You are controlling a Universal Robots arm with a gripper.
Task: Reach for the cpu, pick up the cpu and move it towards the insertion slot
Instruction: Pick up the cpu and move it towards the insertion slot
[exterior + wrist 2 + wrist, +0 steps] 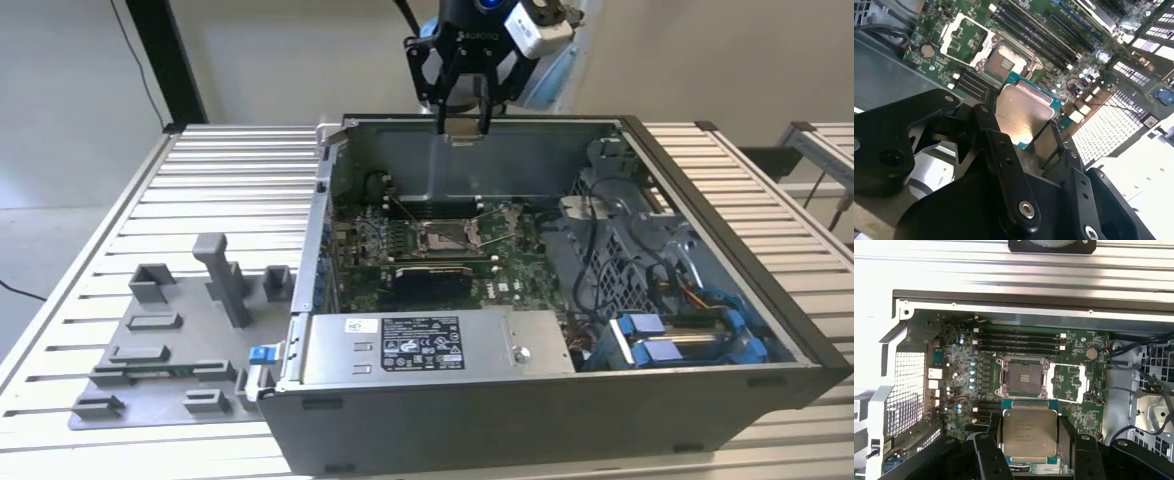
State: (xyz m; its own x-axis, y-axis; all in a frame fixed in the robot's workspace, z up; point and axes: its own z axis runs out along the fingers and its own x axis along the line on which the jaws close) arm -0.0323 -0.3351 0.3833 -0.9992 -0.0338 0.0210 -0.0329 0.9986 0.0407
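My gripper (463,126) hangs high over the inside of the open computer case (694,260), shut on the cpu (463,130). In both wrist views the cpu (1030,432) (1023,114) shows its silvery top and teal rim, clamped between two black fingers (995,437) (988,127). The insertion slot (443,236) lies below on the green motherboard, a square metal-framed socket with a dark centre (1021,377) (1003,64). Its load plate (1070,382) is swung open beside it. The cpu is well above the slot and not touching it.
A grey fixture plate (174,340) with upright blocks sits on the slatted table (200,180) at the exterior view's left. Inside the case are a power supply (420,345), blue drive brackets (681,335), cables (601,215) and memory slots (1019,342).
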